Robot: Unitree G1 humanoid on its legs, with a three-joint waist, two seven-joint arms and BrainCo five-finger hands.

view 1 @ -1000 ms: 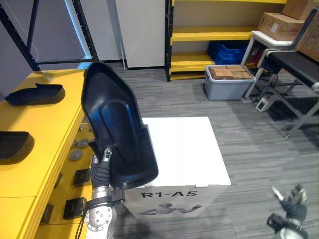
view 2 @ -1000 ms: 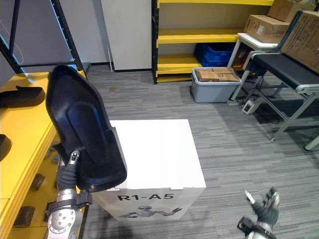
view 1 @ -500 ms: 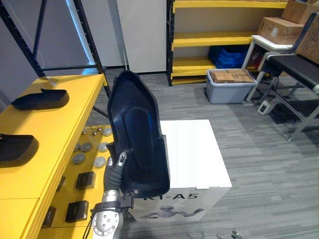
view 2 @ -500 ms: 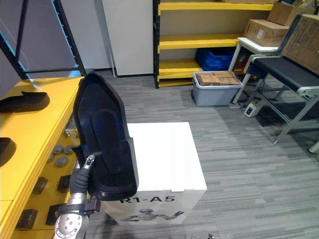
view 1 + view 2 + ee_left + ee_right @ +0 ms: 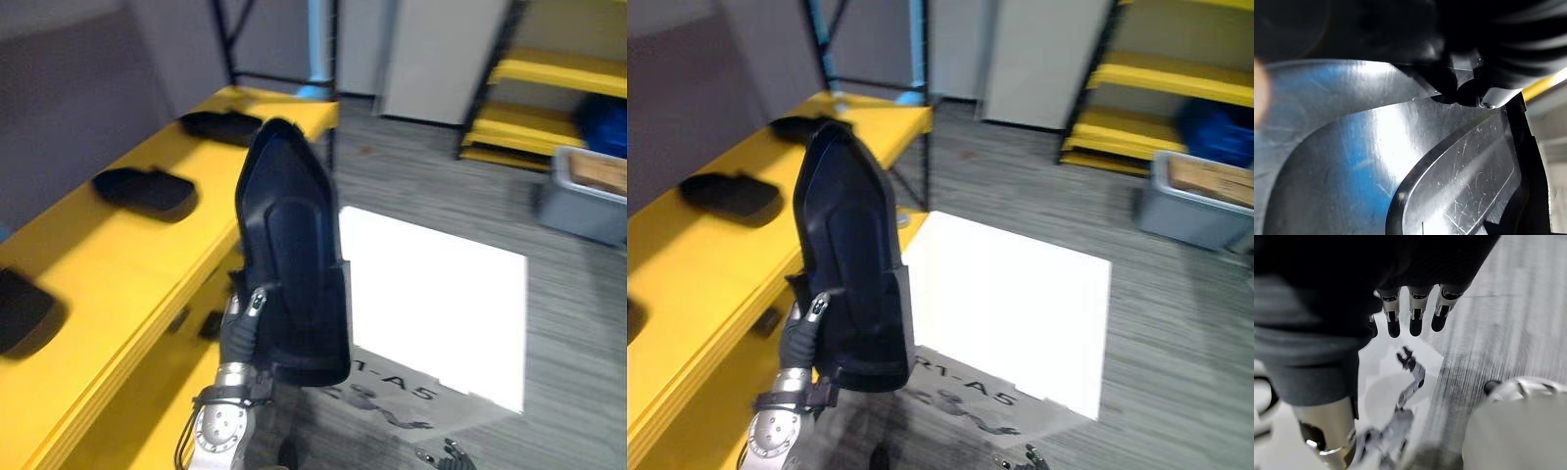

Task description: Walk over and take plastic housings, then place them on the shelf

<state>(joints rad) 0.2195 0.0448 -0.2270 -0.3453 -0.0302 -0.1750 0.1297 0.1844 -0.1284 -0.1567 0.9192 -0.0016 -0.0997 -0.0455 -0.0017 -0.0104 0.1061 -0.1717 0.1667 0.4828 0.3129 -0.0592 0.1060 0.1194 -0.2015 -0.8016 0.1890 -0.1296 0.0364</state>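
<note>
Shelf: long yellow shelf (image 5: 108,255), on my left.
Load: tall black plastic housing (image 5: 289,245), upright, my left hand (image 5: 238,331) fingers curled round its base.
Right hand (image 5: 1416,319): fingers straight, empty.
Risk: top-heavy, one-handed; could twist loose.

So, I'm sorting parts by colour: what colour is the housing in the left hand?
The housing is black, clearest in the left eye view.

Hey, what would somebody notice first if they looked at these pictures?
A big black housing stands upright in the middle, gripped at its lower edge by the left hand. Left of it runs a yellow shelf with more black housings lying flat; a white box sits to its right.
</note>
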